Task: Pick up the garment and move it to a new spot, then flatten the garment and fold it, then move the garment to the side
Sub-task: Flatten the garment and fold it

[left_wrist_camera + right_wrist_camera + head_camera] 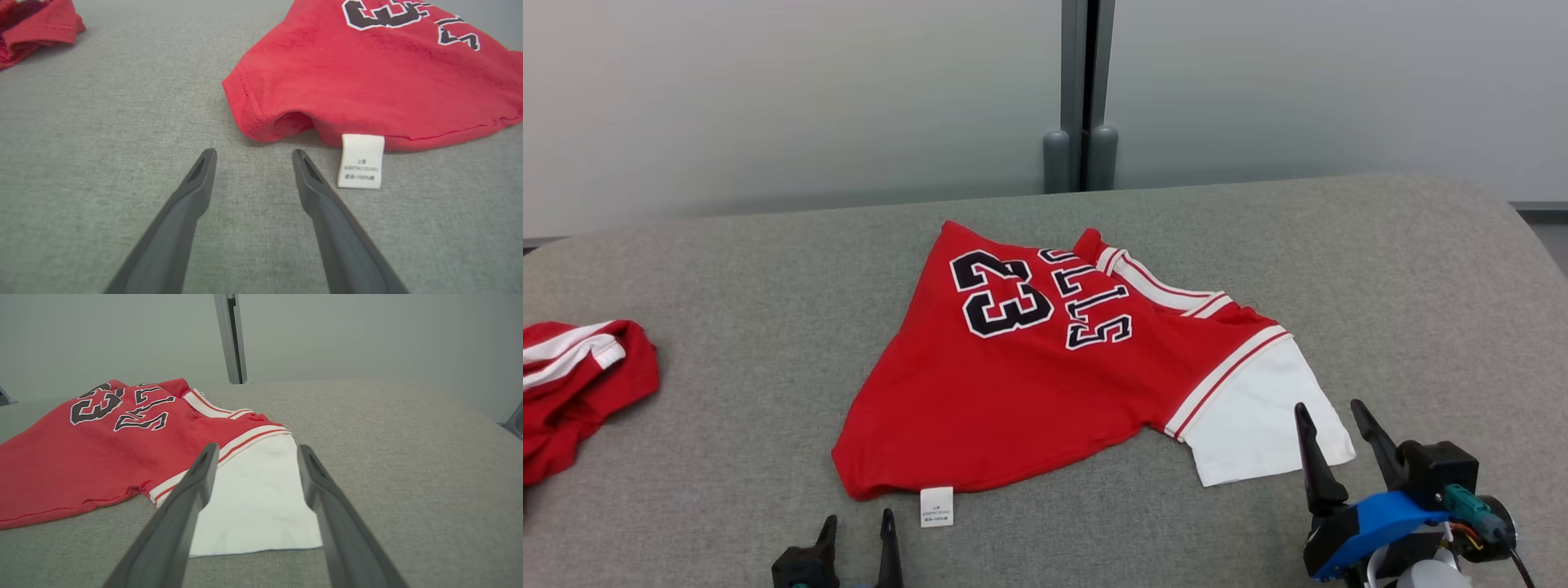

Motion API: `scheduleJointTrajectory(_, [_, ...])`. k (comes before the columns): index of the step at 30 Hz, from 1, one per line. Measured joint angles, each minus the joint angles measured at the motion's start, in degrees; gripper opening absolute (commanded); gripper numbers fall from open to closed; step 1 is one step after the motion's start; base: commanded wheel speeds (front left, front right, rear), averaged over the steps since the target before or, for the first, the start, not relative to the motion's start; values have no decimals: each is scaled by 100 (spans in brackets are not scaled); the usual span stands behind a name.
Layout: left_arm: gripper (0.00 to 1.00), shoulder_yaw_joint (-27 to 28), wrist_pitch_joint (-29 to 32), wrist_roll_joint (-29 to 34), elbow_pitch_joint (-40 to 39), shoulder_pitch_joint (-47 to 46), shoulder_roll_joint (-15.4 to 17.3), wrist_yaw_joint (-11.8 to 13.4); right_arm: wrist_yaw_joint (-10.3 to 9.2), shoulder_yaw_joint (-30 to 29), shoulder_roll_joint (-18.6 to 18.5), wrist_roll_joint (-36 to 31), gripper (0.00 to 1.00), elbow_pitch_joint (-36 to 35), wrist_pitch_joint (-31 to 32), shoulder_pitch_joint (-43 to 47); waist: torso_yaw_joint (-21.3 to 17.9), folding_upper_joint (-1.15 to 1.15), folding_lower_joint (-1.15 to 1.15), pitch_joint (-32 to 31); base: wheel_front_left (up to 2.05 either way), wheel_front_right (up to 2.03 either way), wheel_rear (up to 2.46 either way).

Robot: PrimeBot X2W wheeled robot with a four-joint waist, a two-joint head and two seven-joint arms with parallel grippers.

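My left claw (859,517) and right claw (1328,405) stand wide open, empty, near the red jersey (1013,384) lying uneven on the worktop (727,269); flattening, folding and side-placement apparently remain.

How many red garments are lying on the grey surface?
2: the jersey spread at the centre, and a crumpled red garment at the left edge, partly cut off.

Red "23" jersey (1021,384), spread askew on grey surface
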Motion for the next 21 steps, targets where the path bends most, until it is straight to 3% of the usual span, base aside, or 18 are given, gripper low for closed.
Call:
scheduleJointTrajectory(13, [100,-54,-2,-245,141,-498,-3,96,0,-231,-2,-103,100,19,-1,-249,-63,1,1,524,0,0,0])
scheduleJointTrajectory(14, [89,-49,-1,-244,110,-503,-4,94,0,-248,-2,-103,100,32,-1,-250,-63,0,1,544,0,0,0])
scheduleJointTrajectory(16, [44,-53,-1,-241,82,-517,-4,94,0,-299,-3,-123,100,97,-1,-261,-57,1,1,579,0,0,0])
scheduleJointTrajectory(17, [41,-55,-1,-238,75,-521,-4,93,0,-335,-3,-120,100,163,0,-280,-55,1,1,600,0,0,0])
scheduleJointTrajectory(18, [24,-54,-1,-237,65,-533,-3,88,0,-359,-3,-129,100,207,-1,-306,-50,1,1,620,0,0,0])
scheduleJointTrajectory(19, [0,-54,-1,-231,52,-559,-3,87,0,-399,-2,-160,100,257,0,-342,-41,1,1,638,0,0,0])
scheduleJointTrajectory(21, [0,-51,-1,-203,2,-586,-3,68,0,-480,-4,-224,100,386,-1,-392,-22,1,1,679,0,0,0])
